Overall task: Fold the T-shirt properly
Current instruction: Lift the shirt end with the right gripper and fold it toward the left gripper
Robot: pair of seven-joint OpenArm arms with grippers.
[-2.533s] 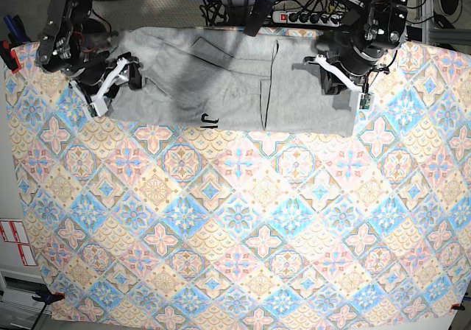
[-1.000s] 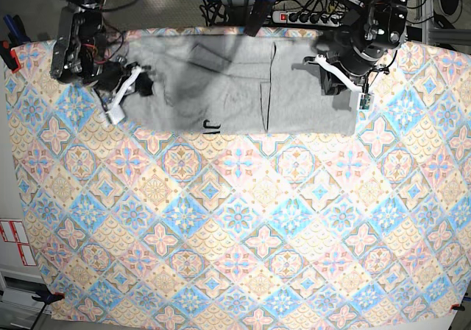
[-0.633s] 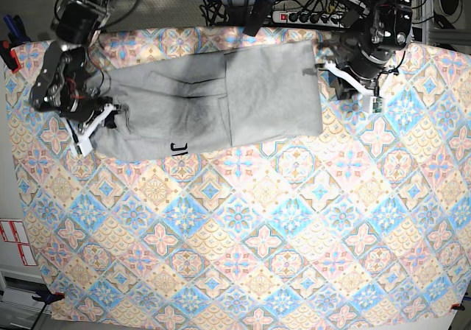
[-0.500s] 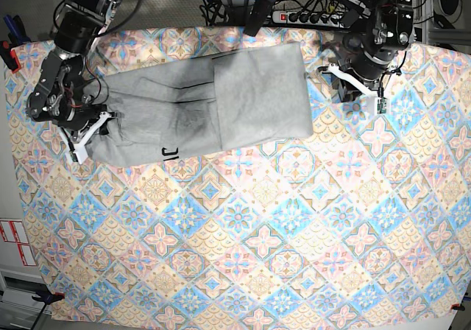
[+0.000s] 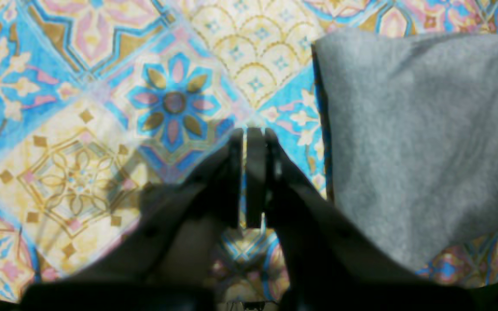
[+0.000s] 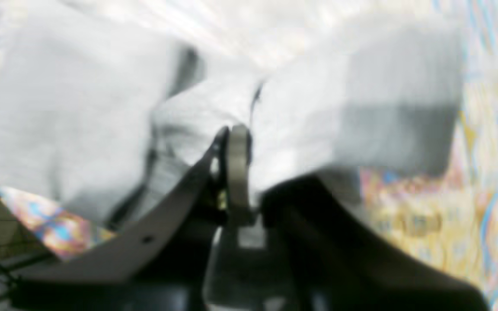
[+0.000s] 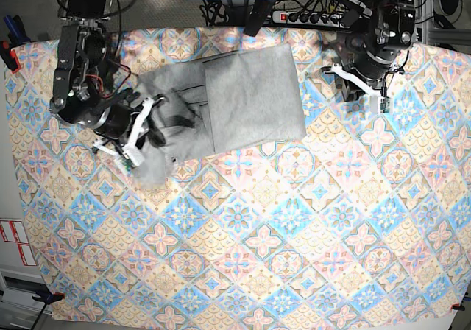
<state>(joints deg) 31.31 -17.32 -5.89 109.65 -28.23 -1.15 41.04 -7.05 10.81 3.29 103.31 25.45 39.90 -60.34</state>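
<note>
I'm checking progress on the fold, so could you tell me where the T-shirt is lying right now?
In the base view, the T-shirt lies upper-centre on the tablecloth, its bunched left end in the right gripper.

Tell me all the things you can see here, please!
T-shirt: one, grey, on the tablecloth near the far edge, one end bunched up.
Tablecloth: one, pink, blue and yellow tiles, covering the table.
Power strip: one, black, behind the table.
Clamps: three, dark, at the near corners and far left edge of the tablecloth.
Right gripper: one, black and white, jaws shut on the T-shirt's bunched end.
Left gripper: one, black, jaws shut on nothing, beside the T-shirt.
</note>
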